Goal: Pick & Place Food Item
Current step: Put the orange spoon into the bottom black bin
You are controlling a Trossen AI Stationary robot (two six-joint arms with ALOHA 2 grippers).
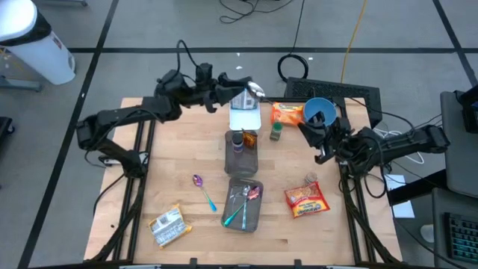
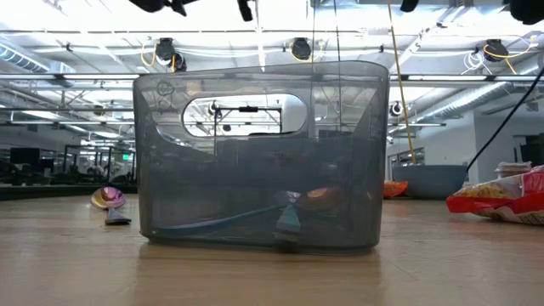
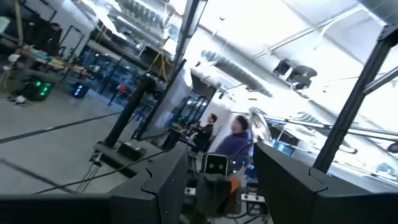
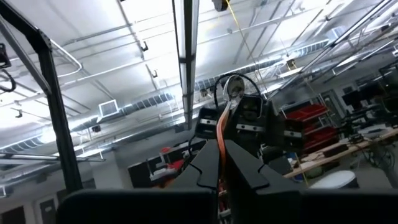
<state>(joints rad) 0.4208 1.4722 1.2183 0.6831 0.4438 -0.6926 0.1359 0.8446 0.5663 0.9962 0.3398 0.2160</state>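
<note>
The food packs all lie on the table (image 1: 187, 142), none of them in my grip. The orange snack bag (image 1: 287, 112) is nearest, just beyond my left gripper (image 1: 248, 90) on the side toward my other arm, next to the blue bowl (image 1: 320, 112). The red chip bag (image 1: 306, 200) lies well away from my left gripper, at the near edge, and closer to my right gripper (image 1: 312, 137), on its near side. The silver packet (image 1: 168, 226) is farthest from both, in the near corner on my left arm's side.

My left gripper hangs above the far end of the white container (image 1: 244, 117), and its fingers (image 3: 163, 180) stand released, with a gap through which I see the room. A silvery piece (image 1: 256, 90) shows at the tip of one finger; I cannot tell whether it is carried or what it is.

My right gripper waits just on the near side of the blue bowl, clenched, holding a spoon by its handle.

Below my left gripper toward the near edge come a clear bin (image 1: 240, 153), then the grey basket (image 1: 244, 203) with utensils in it, and a purple spoon (image 1: 202, 188) beside that
</note>
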